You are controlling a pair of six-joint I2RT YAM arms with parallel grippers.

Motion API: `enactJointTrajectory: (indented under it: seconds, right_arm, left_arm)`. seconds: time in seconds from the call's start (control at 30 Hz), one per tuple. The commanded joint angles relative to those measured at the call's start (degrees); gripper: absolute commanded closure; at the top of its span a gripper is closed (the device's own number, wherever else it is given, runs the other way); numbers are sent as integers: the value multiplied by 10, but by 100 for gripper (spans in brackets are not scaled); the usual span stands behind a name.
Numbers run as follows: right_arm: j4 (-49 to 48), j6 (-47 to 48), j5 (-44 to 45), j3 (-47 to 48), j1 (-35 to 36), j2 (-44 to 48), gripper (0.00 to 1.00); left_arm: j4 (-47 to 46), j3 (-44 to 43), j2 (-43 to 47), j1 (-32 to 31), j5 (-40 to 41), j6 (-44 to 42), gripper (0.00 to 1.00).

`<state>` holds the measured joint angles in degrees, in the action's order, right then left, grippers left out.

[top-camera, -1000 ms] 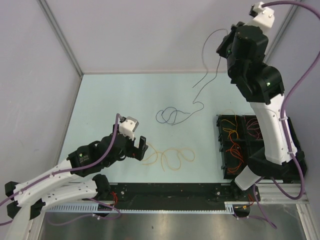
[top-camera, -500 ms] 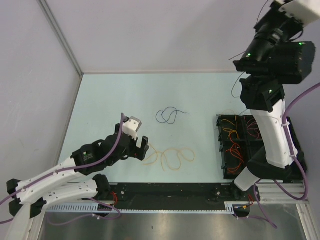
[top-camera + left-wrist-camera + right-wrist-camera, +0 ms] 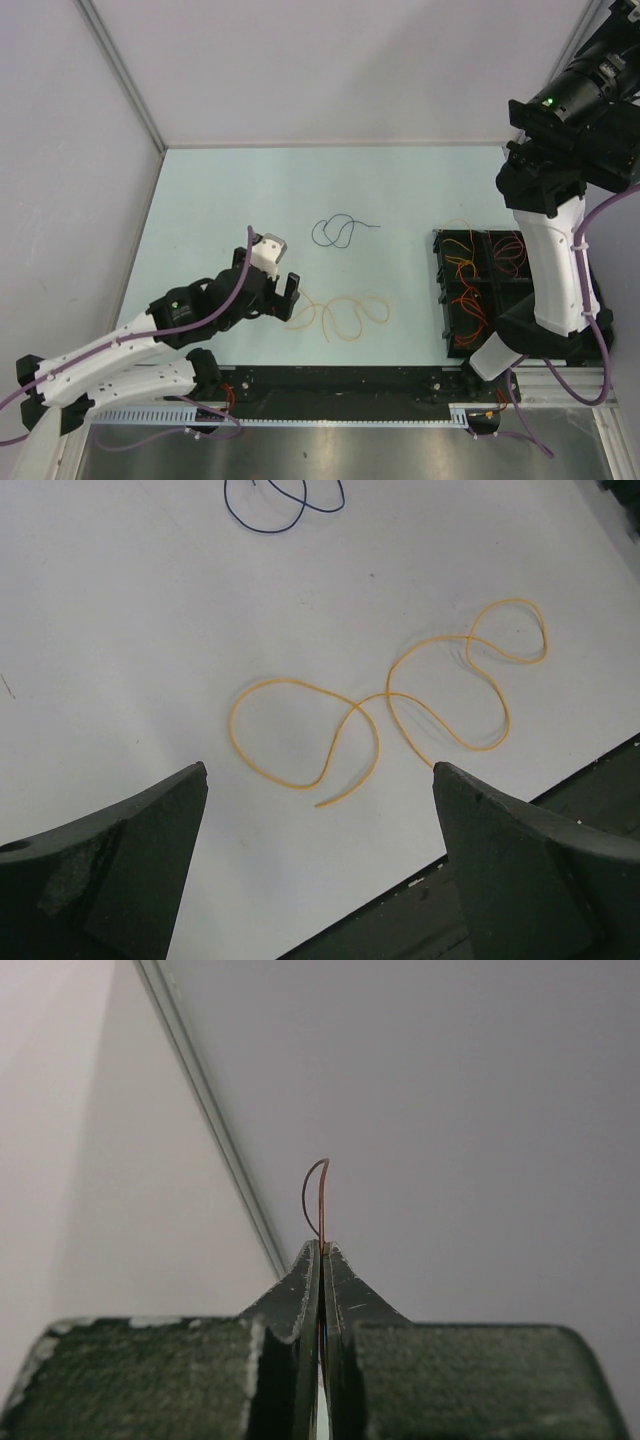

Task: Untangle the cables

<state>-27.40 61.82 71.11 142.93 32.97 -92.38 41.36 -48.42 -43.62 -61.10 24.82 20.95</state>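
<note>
- My left gripper point(image 3: 320, 772) stands wide open; yellow cable point(image 3: 357, 706) lies just ahead, sprawled crosswise, left of the black tray point(image 3: 441, 300).
- Right gripper point(image 3: 322, 1248) pinches a thin reddish cable point(image 3: 322, 1195), lifted well clear of the tray.

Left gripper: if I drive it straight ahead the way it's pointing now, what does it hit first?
Likely the yellow cable on the table: in the wrist view its loops lie straight ahead of the open left gripper. Nothing else shows in between, though depth is unclear.
</note>
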Motion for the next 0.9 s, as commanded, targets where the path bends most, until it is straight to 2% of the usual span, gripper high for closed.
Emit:
enactJointTrajectory:
  seconds: [0.0,0.27,0.57,0.77,0.83,0.87]
  right_arm:
    - [-77,111,-3,-3,-9,20,100]
    - [-57,103,12,-57,-59,92,100]
    - [-84,114,38,-179,-115,174,100]
    - [-32,-1,54,-333,-121,272,100]
    - [28,-89,60,-374,-121,300,100]
    - [101,-135,61,-406,-121,325,100]
  left_arm:
    - [-5,3,-12,2,0,-6,0]
    - [-5,3,-22,1,-2,-7,0]
    - [-5,3,-27,-4,-2,-7,0]
    - [-3,3,-23,-9,2,-6,0]
    - [-2,3,-18,-12,4,-6,0]
    - [-2,3,-15,-15,7,-5,0]
